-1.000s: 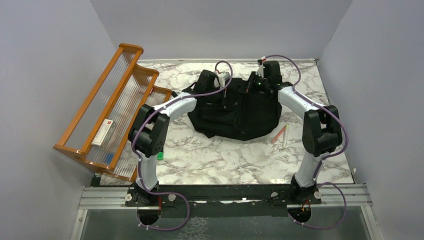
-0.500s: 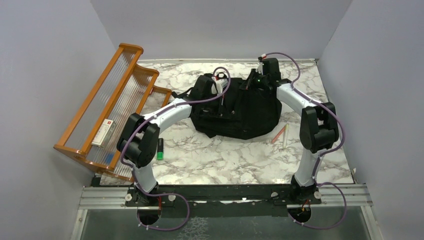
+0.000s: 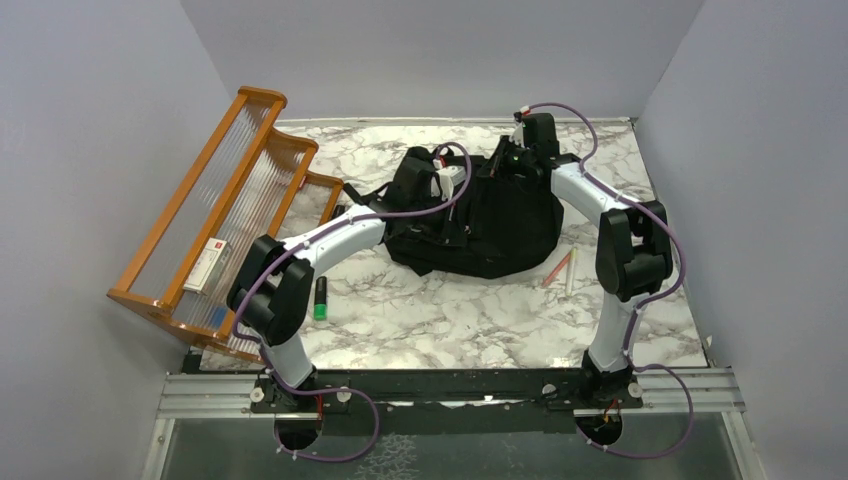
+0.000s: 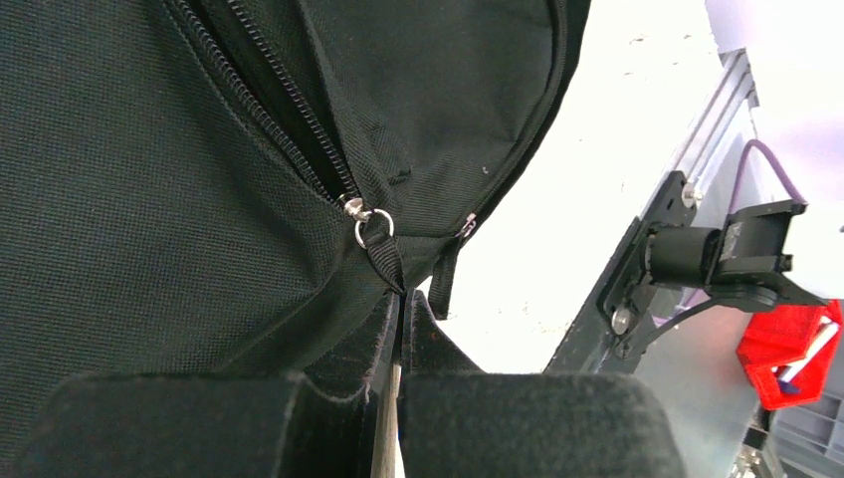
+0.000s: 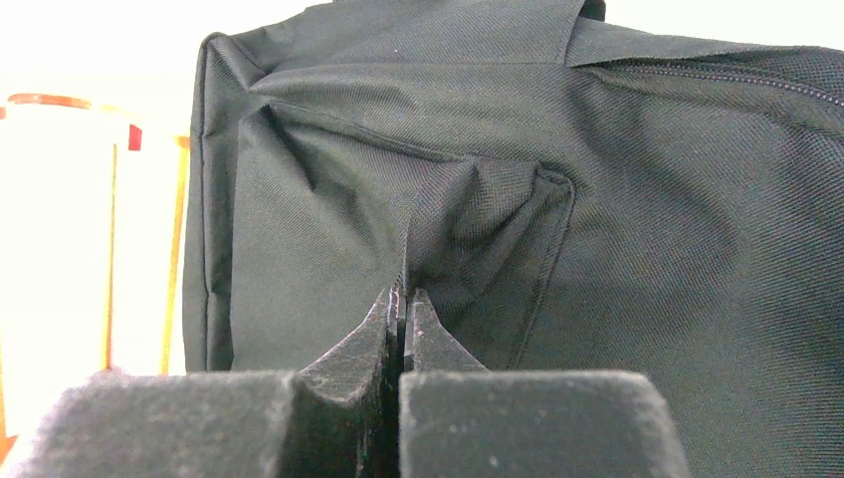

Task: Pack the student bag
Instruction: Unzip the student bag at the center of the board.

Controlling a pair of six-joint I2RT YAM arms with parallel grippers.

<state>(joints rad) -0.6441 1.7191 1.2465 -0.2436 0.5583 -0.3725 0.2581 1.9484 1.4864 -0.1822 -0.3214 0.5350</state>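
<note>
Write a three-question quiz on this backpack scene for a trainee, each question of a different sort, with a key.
1. True or false: the left gripper is shut on the zip pull strap of the student bag.
2. What does the right gripper pinch? A: a fold of the bag's fabric. B: a metal buckle. C: nothing at all.
3. Fill in: in the top view, the green-ended marker lies on the ___ arm's side of the bag.

Key: 1 true; 2 A; 3 left.

Free tabletop (image 3: pixel 450 320) nearside of the student bag (image 3: pixel 500 225); wooden rack (image 3: pixel 215 215) left, pens (image 3: pixel 563 270) right
</note>
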